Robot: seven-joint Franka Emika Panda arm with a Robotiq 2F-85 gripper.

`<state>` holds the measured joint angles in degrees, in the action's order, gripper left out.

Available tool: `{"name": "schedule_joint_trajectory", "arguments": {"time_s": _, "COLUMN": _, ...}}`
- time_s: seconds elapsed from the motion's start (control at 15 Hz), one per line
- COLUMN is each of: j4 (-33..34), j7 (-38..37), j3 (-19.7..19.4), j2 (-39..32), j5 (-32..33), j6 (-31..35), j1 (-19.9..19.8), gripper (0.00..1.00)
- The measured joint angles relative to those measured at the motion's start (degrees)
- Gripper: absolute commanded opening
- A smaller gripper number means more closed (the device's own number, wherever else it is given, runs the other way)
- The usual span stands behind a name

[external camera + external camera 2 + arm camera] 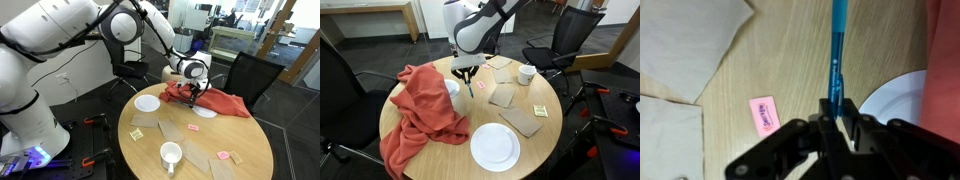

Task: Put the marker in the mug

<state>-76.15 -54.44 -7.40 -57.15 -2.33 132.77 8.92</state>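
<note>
My gripper (832,108) is shut on the marker (836,50), a slim blue-teal stick that points away from the jaws over the wooden table. In both exterior views the gripper (190,90) (468,76) hangs above the table beside the red cloth, with the marker (472,88) sticking out sideways from it. The mug (171,155) (526,73), small, white and with a handle, stands upright across the table from the gripper. It is out of the wrist view.
A red cloth (220,102) (420,115) lies over one side of the round table (250,150). A white plate (147,102) (496,146), a small white disc (895,95), tan paper pieces (503,96) (690,40) and a pink packet (764,115) lie around. Black chairs (250,75) stand by the table.
</note>
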Motion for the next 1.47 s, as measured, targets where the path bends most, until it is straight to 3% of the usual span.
{"name": "schedule_joint_trajectory", "arguments": {"time_s": 0.4, "j4": -14.0, "j7": -4.9, "j3": -3.4, "j2": 11.1, "j5": 1.3, "j6": -0.2, "j1": 0.8, "gripper": 0.04}}
{"name": "schedule_joint_trajectory", "arguments": {"time_s": 0.67, "j4": -20.6, "j7": -11.0, "j3": -5.7, "j2": 16.6, "j5": 5.9, "j6": -5.2, "j1": 2.0, "gripper": 0.04}}
{"name": "schedule_joint_trajectory", "arguments": {"time_s": 0.73, "j4": -21.7, "j7": -12.5, "j3": -5.9, "j2": 17.6, "j5": 7.2, "j6": -7.2, "j1": 2.2, "gripper": 0.17}}
{"name": "schedule_joint_trajectory", "arguments": {"time_s": 1.07, "j4": -23.9, "j7": -14.5, "j3": -5.9, "j2": 19.4, "j5": 9.0, "j6": -10.2, "j1": 2.6, "gripper": 0.17}}
{"name": "schedule_joint_trajectory", "arguments": {"time_s": 1.13, "j4": -23.9, "j7": -14.5, "j3": -5.9, "j2": 19.4, "j5": 9.0, "j6": -10.2, "j1": 2.6, "gripper": 0.04}}
{"name": "schedule_joint_trajectory", "arguments": {"time_s": 1.33, "j4": -23.9, "j7": -14.8, "j3": -5.6, "j2": 19.3, "j5": 9.2, "j6": -10.2, "j1": 2.3, "gripper": 0.04}}
{"name": "schedule_joint_trajectory", "arguments": {"time_s": 1.47, "j4": -23.9, "j7": -19.5, "j3": -5.9, "j2": 19.2, "j5": 11.1, "j6": -9.9, "j1": 2.4, "gripper": 0.04}}
